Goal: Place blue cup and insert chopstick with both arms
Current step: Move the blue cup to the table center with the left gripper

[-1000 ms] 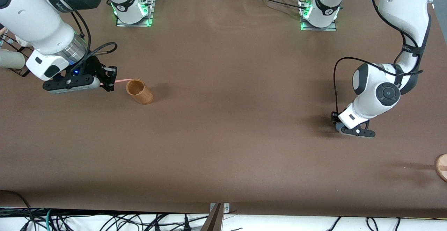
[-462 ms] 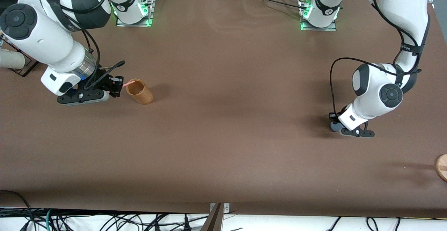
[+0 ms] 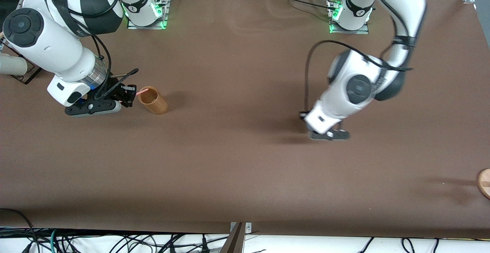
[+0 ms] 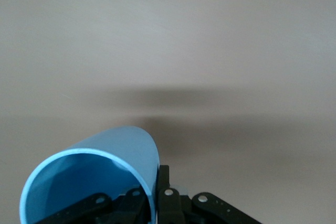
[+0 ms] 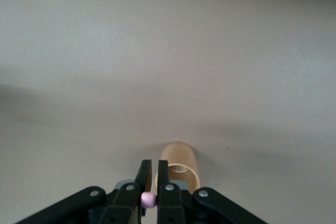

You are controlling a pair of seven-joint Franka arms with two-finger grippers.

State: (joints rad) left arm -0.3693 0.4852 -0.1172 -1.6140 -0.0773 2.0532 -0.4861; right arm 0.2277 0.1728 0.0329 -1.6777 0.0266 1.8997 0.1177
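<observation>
My left gripper (image 3: 328, 134) hangs low over the middle of the table. In the left wrist view it (image 4: 156, 182) is shut on the wall of the blue cup (image 4: 100, 163), one finger inside and one outside. The cup is hidden under the hand in the front view. My right gripper (image 3: 129, 93) is shut on the pale pink chopstick (image 3: 142, 91), held level with its tip at the rim of the tan-brown wooden holder (image 3: 153, 100). In the right wrist view the chopstick's end (image 5: 148, 199) shows between the closed fingers (image 5: 143, 174), with the holder (image 5: 181, 165) just past them.
A white cylinder (image 3: 11, 65) lies on a black rack at the right arm's end of the table. A round wooden piece (image 3: 484, 183) sits at the table edge at the left arm's end.
My left arm has swung with the cup from the left arm's end toward the middle of the table. My right gripper has shifted slightly toward the holder and tilted the chopstick.
</observation>
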